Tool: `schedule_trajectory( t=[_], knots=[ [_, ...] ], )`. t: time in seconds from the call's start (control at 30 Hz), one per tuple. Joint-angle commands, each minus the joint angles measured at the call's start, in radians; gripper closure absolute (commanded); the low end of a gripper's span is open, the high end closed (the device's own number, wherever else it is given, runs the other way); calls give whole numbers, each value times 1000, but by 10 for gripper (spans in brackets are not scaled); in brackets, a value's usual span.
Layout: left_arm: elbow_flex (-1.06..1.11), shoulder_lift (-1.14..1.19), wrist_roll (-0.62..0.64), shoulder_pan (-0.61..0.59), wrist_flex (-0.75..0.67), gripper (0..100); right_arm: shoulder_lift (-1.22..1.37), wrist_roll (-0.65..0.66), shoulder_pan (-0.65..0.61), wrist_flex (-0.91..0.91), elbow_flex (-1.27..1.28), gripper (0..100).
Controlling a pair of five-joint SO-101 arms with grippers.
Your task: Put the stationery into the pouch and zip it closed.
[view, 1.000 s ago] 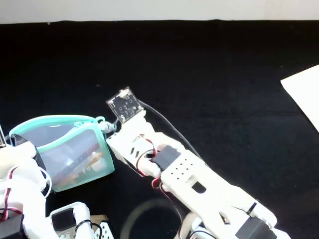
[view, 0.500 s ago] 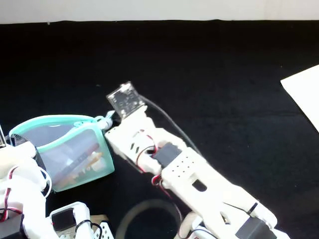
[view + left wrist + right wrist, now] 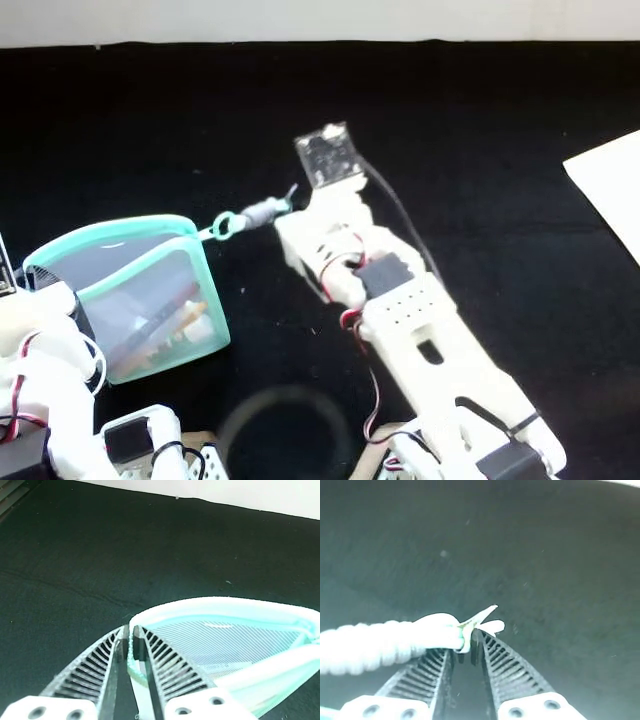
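Right gripper [image 3: 469, 647] pinching white zipper-pull cord [image 3: 375, 645], stretched out from teal mesh pouch [image 3: 140, 300]. Left gripper [image 3: 129, 642] pressed onto pouch rim. Stationery [image 3: 172, 325] inside, pens probably.

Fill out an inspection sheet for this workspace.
Surface: black table.
Job's things: teal pouch at the near left, stationery visible inside through its clear side; its pull cord is stretched out towards the right arm; cannot tell whether the zip is fully closed.
Clutter: white sheet at the right edge.
Grippers: left gripper shut on the pouch rim; right gripper shut on the pull cord.
Cables: red and black wires and a black cable on the right arm.
Surroundings: pale wall beyond the far edge.
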Motion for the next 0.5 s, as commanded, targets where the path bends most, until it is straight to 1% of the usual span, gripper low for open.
schedule_trajectory(
  t=[0.0,0.17,0.23,0.47],
  knots=[
    [102,53,14,27,15,993,-22,0,68,44,-116,991],
    [104,53,14,27,15,993,-22,-3,62,143,-302,991],
    [104,53,14,27,15,993,-22,-23,47,206,-410,991],
    [104,53,14,27,17,993,-12,-20,8,406,-842,991]
  ],
)
